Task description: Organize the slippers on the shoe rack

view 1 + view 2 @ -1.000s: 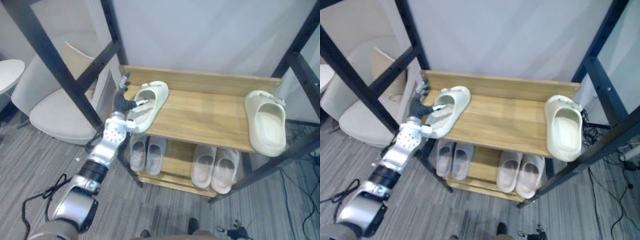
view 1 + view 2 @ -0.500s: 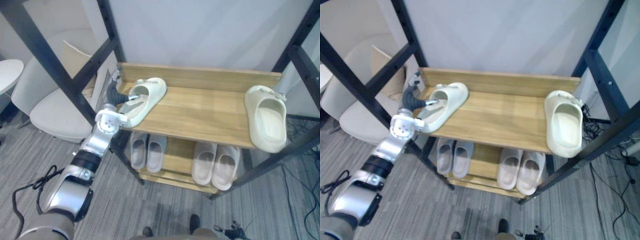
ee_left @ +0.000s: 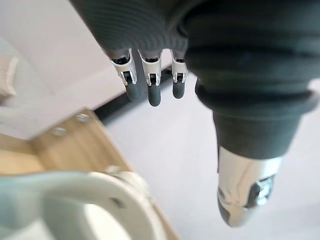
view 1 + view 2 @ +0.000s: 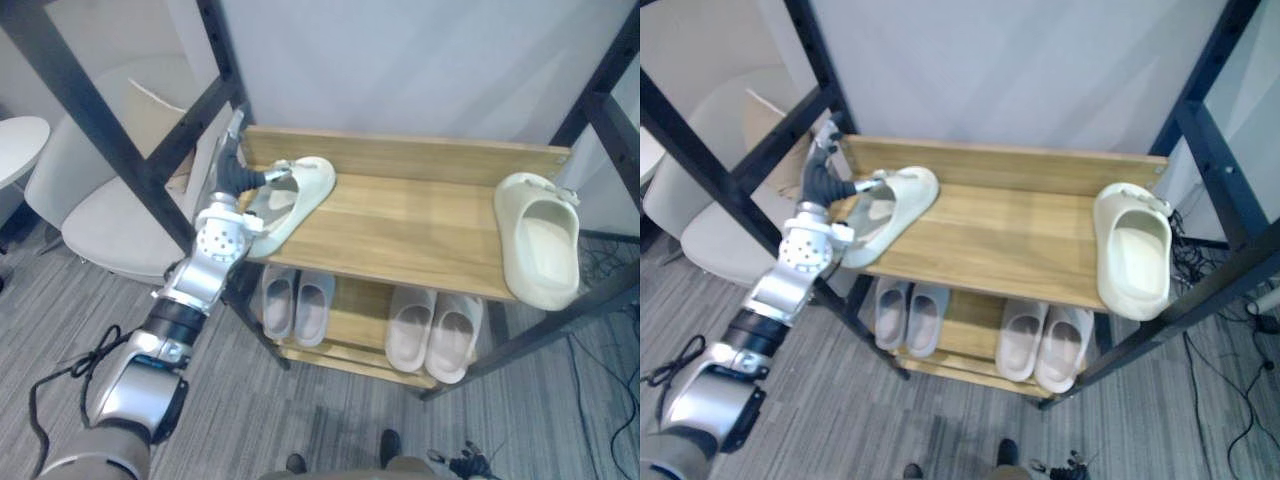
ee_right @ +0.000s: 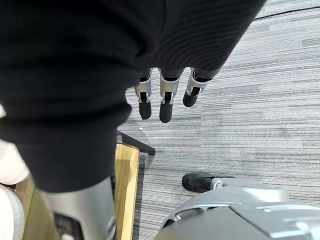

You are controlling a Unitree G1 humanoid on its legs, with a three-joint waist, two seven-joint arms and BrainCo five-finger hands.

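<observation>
A cream slipper lies slantwise at the left end of the wooden shoe rack's top shelf, its heel over the front left corner. My left hand stands just left of it, open, fingers straight and pointing up, thumb reaching to the slipper's strap. The left wrist view has those fingers above the slipper's strap. A second cream slipper lies at the shelf's right end, its heel jutting over the front edge. My right hand hangs open over the grey floor.
Two pairs of pale slippers sit on the lower shelf. Black slanted frame posts cross close to my left arm. A beige chair and a white round table stand left of the rack.
My left hand has drawn its thumb back out of the left slipper to its strap and turned its fingers upward. The slipper has turned a little, its heel further left.
</observation>
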